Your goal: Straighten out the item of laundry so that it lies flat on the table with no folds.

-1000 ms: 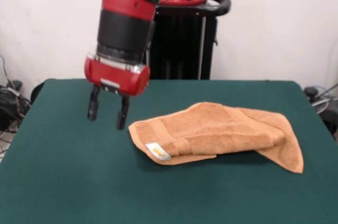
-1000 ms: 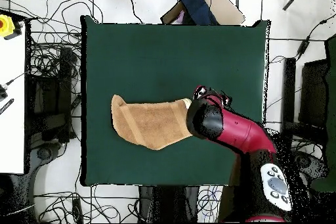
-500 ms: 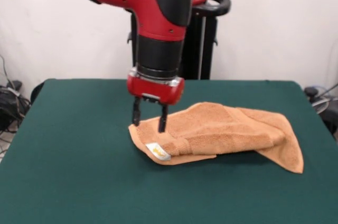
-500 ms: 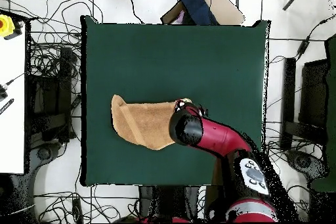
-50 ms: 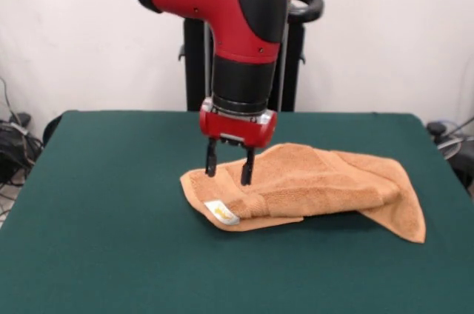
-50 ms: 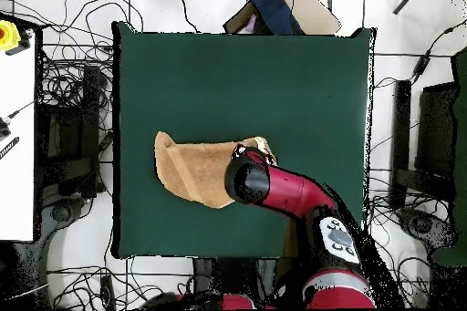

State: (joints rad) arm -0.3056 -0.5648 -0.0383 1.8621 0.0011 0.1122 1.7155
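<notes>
Orange-tan hand towel (image 5: 311, 184) lies folded over itself mid-table (image 5: 96, 255) — white tag (image 5: 221, 212) at its near corner. Gripper (image 5: 229, 172), fingers apart, hovers over that folded end — probably positioned to pinch the upper layer.

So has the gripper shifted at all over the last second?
Yes. The gripper has travelled rightward in the front view, from over bare table to above the towel, near its tagged end, jaws open.

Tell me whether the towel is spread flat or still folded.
Folded. The towel lies doubled over on the table, one layer overlapping another, its white tag at the folded corner.
</notes>
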